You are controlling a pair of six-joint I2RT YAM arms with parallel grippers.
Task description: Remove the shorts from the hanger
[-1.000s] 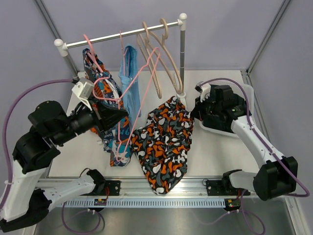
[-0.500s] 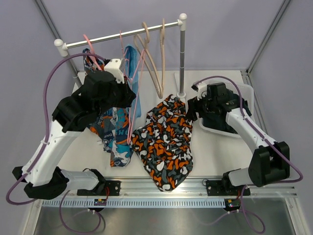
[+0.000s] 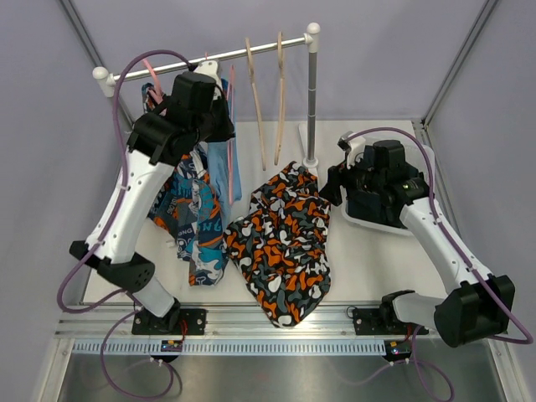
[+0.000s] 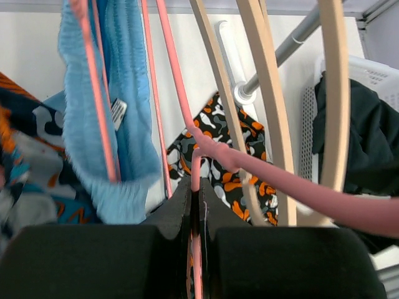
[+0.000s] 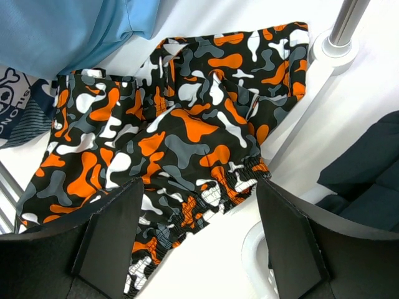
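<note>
The orange, black and white camouflage shorts (image 3: 280, 243) (image 5: 187, 137) lie spread flat on the table, off any hanger. My right gripper (image 3: 328, 186) (image 5: 199, 230) hovers open over their elastic waistband with nothing between its fingers. My left gripper (image 3: 216, 124) (image 4: 196, 187) is raised up by the rail and shut on the wire of an empty pink hanger (image 3: 230, 159) (image 4: 181, 99). Dark shorts (image 3: 377, 209) (image 4: 355, 124) (image 5: 368, 174) lie in the white basket (image 3: 423, 159).
The rack rail (image 3: 260, 52) carries two bare beige hangers (image 3: 268, 100), a light blue garment (image 3: 219, 163) (image 4: 124, 93) and a teal-orange patterned garment (image 3: 188, 218). The rack's post (image 3: 311, 100) and its base (image 5: 330, 47) stand between the camouflage shorts and the basket.
My right gripper has opened and let go of the camouflage shorts, which now rest on the table. My left arm has swung over to the rail with the pink hanger.
</note>
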